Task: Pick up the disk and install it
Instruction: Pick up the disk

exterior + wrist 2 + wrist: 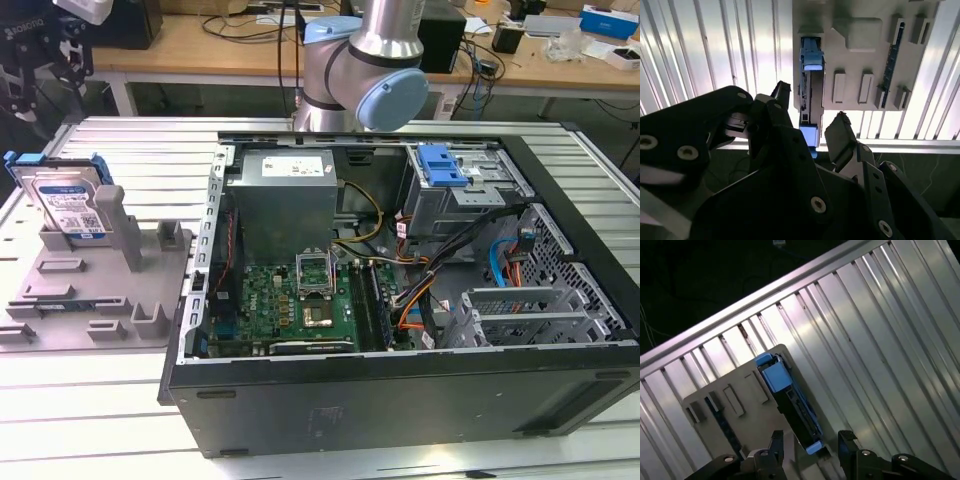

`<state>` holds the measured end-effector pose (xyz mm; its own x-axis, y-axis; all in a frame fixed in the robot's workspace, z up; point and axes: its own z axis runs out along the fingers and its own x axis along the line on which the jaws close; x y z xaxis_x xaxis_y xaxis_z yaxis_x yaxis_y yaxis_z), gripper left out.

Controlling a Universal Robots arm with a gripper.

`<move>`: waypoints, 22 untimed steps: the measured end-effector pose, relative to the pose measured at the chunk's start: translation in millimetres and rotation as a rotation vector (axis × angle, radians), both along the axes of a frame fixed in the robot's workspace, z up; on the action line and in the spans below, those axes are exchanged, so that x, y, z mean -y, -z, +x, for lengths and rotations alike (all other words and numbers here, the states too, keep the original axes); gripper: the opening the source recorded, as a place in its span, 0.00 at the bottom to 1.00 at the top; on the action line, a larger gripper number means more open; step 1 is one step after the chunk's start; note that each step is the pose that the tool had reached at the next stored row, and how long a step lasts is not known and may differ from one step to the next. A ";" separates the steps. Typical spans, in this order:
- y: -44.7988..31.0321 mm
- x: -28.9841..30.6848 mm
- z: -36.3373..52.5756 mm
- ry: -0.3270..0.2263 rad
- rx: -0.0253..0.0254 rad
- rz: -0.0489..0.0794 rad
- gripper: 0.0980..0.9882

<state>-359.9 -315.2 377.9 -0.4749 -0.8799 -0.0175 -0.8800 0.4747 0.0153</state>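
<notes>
- PC case (400, 400): open, lying flat on ribbed table (130, 150); centre of exterior view
- Grey fixture (95, 300): just beside case, on exterior view's left
- Gripper (811, 110): fingers spread, holding nothing; above disk (68, 200)
- Disk: upright on edge in fixture slot

A robotics lab: a robot arm (365, 60) over an aluminium-slat table (130, 150), an opened computer tower (400, 400), cable-strewn wooden benches (200, 45) behind.
</notes>
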 end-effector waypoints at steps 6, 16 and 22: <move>0.3 0.0 0.0 -0.107 -0.0004 -0.026 0.52; 4.2 -1.6 0.0 -0.315 0.0035 -0.036 0.52; 4.8 -2.7 -0.1 -0.419 0.0054 -0.036 0.52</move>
<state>-360.0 -312.5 373.1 -0.0757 -0.9970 0.0152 -0.9971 0.0757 0.0001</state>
